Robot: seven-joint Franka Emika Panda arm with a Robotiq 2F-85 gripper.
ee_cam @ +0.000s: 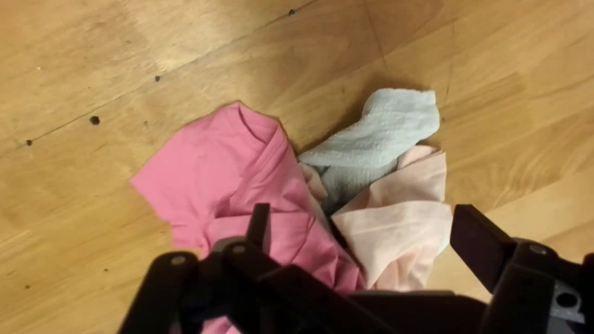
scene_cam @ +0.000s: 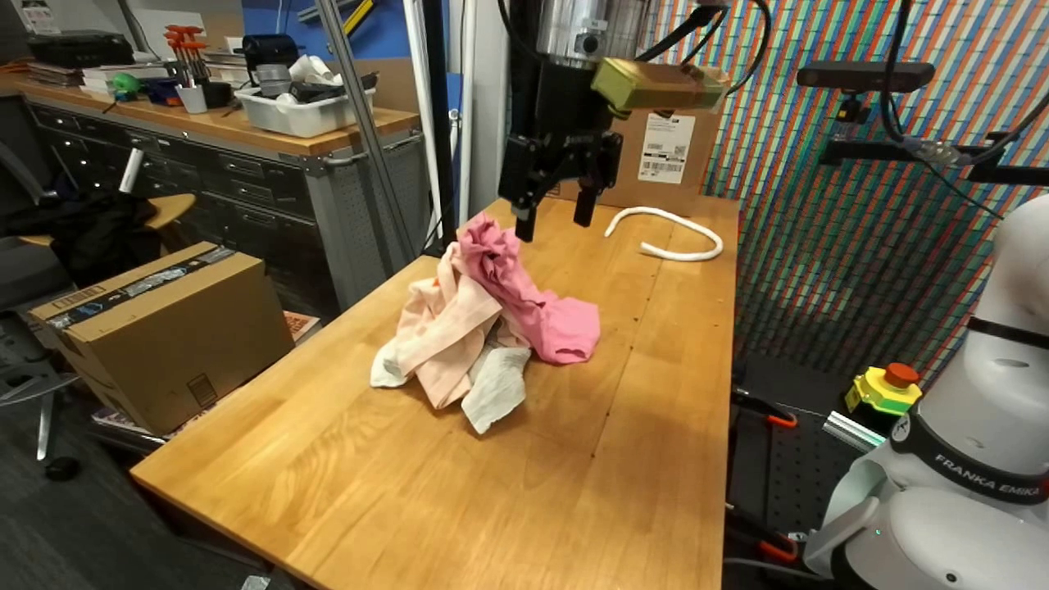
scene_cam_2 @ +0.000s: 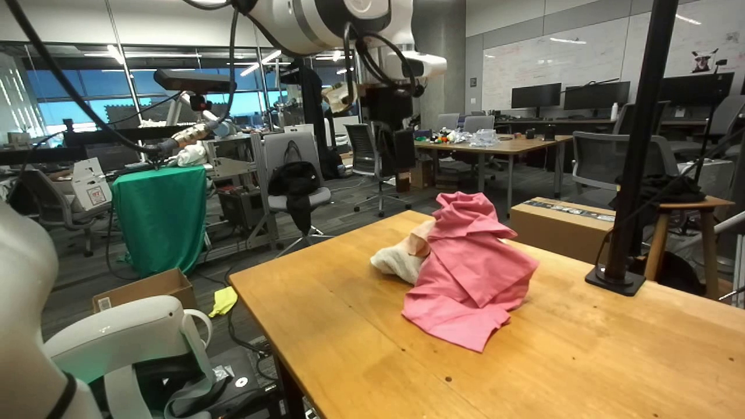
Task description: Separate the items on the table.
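Observation:
Three cloths lie bunched in one pile on the wooden table (scene_cam: 393, 492). The pink cloth (scene_cam: 565, 328) runs along one side of the heap; in an exterior view the pink cloth (scene_cam_2: 465, 273) hides most of the others. Beside it is the crumpled peach cloth (scene_cam: 451, 328), with a bit of orange on it. A pale whitish cloth (ee_cam: 394, 125) pokes out from beneath the peach one. My gripper (scene_cam: 555, 226) hangs above the pile, fingers apart and holding nothing. In the wrist view, the gripper (ee_cam: 362, 215) spans part of the pink and peach cloths without touching them visibly.
A white cord loop (scene_cam: 711, 248) lies toward the table's far end, before an upright cardboard box (scene_cam: 668, 168). A black post (scene_cam_2: 625, 192) stands on the table's edge. Another cardboard box (scene_cam: 180, 336) sits low beside the table.

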